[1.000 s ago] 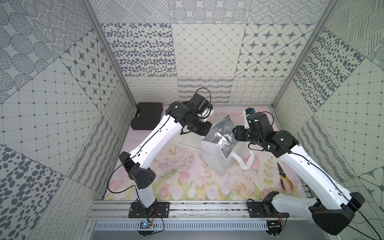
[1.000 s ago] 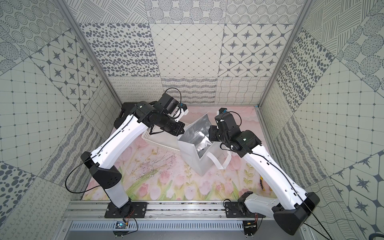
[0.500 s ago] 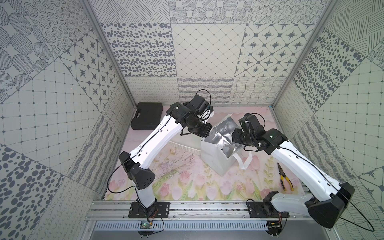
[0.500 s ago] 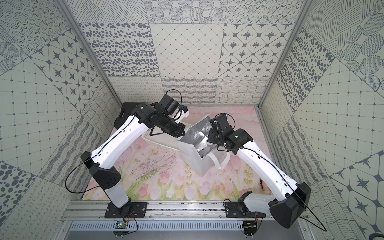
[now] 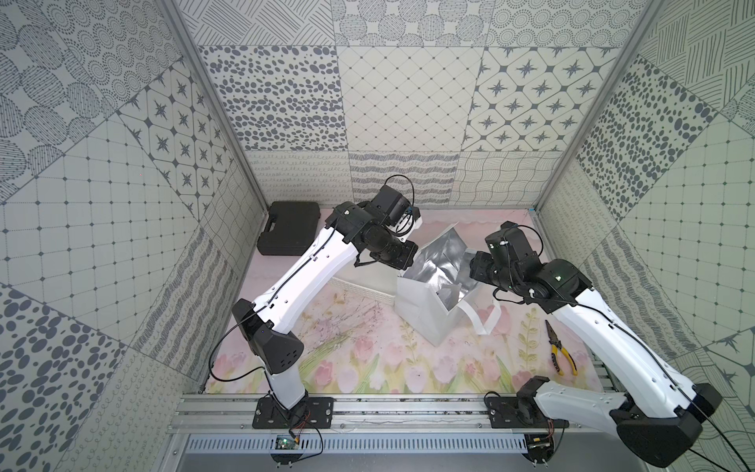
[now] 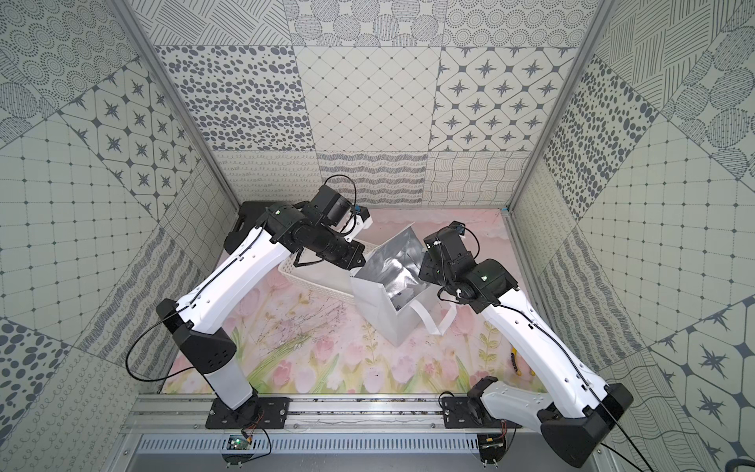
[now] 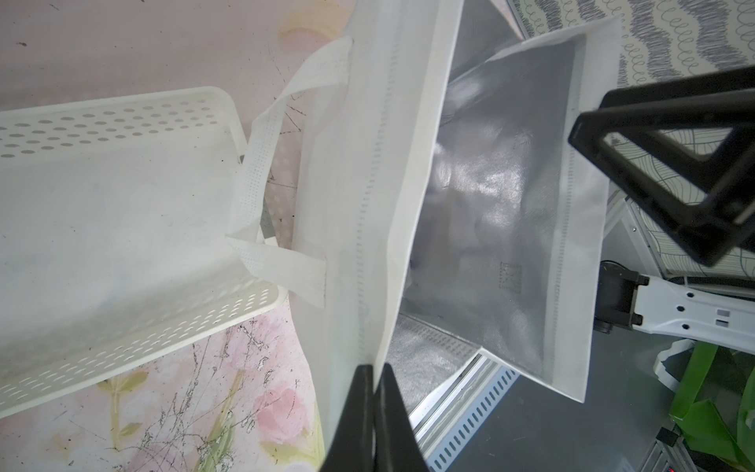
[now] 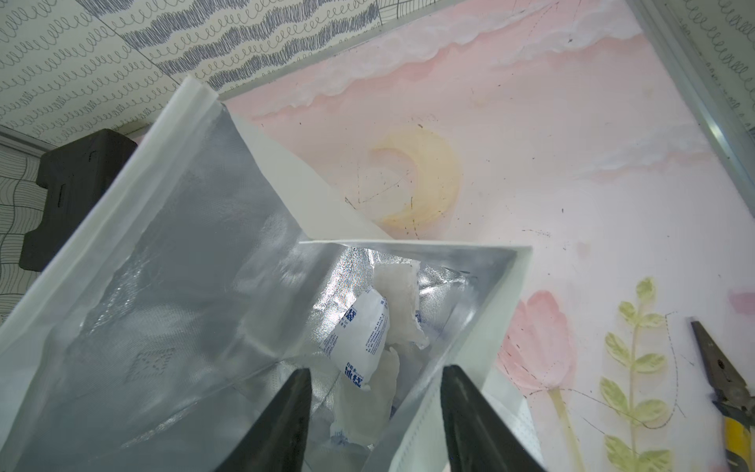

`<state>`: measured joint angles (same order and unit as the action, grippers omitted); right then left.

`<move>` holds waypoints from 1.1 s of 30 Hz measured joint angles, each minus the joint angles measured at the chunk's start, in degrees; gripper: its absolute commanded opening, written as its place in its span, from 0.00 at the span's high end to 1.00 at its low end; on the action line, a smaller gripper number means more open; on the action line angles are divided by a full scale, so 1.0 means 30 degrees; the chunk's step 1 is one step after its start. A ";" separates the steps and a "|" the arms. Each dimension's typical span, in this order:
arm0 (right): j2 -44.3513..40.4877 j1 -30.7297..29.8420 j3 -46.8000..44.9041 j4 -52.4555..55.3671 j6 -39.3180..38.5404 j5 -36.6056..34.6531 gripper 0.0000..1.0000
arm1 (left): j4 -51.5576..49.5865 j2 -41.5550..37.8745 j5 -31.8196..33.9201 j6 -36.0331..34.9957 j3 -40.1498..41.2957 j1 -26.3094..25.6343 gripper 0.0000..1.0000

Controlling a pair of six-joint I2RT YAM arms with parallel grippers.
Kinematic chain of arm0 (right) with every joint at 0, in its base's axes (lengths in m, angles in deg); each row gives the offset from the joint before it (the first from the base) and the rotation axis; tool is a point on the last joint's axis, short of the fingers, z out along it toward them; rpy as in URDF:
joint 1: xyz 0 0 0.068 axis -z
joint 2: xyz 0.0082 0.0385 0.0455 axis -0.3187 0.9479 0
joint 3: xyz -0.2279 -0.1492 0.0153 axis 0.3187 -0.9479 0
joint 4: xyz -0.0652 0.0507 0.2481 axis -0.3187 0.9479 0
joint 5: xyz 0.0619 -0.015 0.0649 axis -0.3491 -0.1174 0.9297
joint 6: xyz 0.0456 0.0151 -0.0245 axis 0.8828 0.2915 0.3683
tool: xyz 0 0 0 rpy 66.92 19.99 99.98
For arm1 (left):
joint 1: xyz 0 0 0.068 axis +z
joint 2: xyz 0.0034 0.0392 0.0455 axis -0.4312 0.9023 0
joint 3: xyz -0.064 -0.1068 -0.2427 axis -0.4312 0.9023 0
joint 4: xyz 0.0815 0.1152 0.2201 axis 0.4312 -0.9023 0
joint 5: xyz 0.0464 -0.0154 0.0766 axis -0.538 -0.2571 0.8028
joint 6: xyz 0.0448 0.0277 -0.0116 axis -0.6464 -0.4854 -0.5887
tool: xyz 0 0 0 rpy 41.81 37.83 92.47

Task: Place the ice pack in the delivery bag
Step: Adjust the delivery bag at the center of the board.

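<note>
— Where's the ice pack?
— Inside the delivery bag, low on the foil lining among other whitish pouches, touching neither finger.
— The right gripper?
— At the bag's mouth, fingers apart, nothing between them.
— And the left gripper?
— Fingers together, clamped on the bag's rim.
— Where does the bag stand?
— Mid-bench, toward the far edge, just beside the perforated basket. A black case sits in the far left corner, and pliers lie by the right edge.

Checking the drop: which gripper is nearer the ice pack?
Right. The right gripper hangs open over the ice pack inside the delivery bag; the left gripper pinches the bag's rim.
</note>
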<state>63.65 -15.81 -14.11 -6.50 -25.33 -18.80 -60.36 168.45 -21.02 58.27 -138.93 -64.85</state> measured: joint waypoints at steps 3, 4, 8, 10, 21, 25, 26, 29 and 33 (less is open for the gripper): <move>0.0313 0.0015 -0.0408 -0.0029 0.0342 0.0189 0.44 | 0.0044 0.0000 -0.0015 0.0000 0.0000 0.0000 1.00; 0.0372 0.0036 -0.0597 -0.0044 0.0474 0.0270 0.44 | 0.0073 0.0000 -0.0015 0.0000 0.0000 0.0000 1.00; 0.0423 0.0138 -0.0925 -0.0066 0.0641 0.0568 0.44 | 0.0080 0.0000 -0.0029 0.0000 0.0000 0.0000 1.00; 0.0415 0.0138 -0.0896 -0.0146 0.0634 0.0641 0.44 | 0.0080 0.0000 -0.0029 0.0000 0.0000 0.0000 1.00; -0.1151 0.0321 -0.0102 0.0211 0.0852 0.0000 0.42 | 0.0233 0.0000 -0.0036 0.0000 0.0255 0.0000 1.00; -0.1370 0.0656 -0.0889 0.0248 0.1202 0.0131 0.42 | 0.0255 0.0000 -0.0066 0.0000 0.0335 0.0000 1.00; -0.1260 0.0699 -0.1151 0.0226 0.1290 0.0233 0.42 | 0.0262 0.0000 -0.0080 0.0000 0.0350 0.0000 1.00; -0.0882 0.0794 -0.1821 0.0000 0.1406 0.0670 0.42 | 0.0270 0.0000 -0.0138 0.0000 0.0350 0.0000 1.00; -0.0685 0.0794 -0.1909 -0.0503 0.1406 0.1027 0.42 | 0.0270 0.0000 -0.0153 0.0000 0.0364 0.0000 1.00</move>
<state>61.60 -13.43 -19.84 -8.01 -21.11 -15.72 -59.55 168.45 -21.48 58.27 -137.83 -64.85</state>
